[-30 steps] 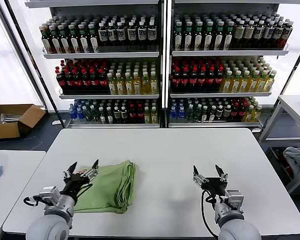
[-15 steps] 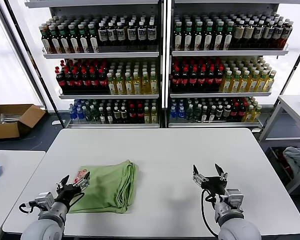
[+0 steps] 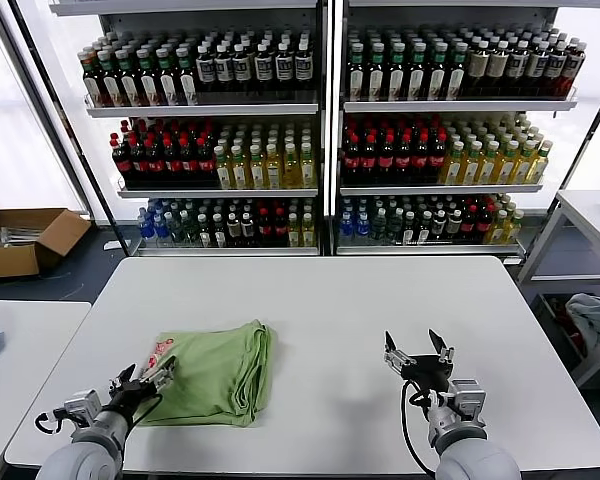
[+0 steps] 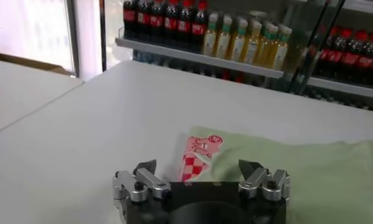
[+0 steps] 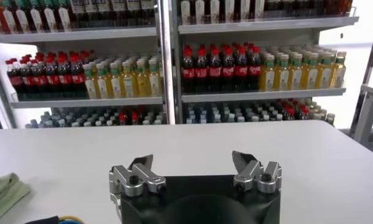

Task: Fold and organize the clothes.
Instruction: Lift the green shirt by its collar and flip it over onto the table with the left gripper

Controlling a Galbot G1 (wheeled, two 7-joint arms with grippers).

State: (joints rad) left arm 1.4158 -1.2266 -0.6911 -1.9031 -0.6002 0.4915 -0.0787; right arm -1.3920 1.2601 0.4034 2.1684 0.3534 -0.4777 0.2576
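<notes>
Head view: I see the folded shirt [image 3: 215, 374] on the table [image 3: 360, 300].
Left gripper [image 3: 141, 381] beside it, right gripper [image 3: 417, 353] apart, both spread, empty.

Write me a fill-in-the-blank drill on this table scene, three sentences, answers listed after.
1. The folded polo shirt on the white table is light ____ in colour.
2. The left tool sits at the shirt's edge with its jaws ____.
3. The right tool is open and holds ____.

Missing words: green; open; nothing
</notes>
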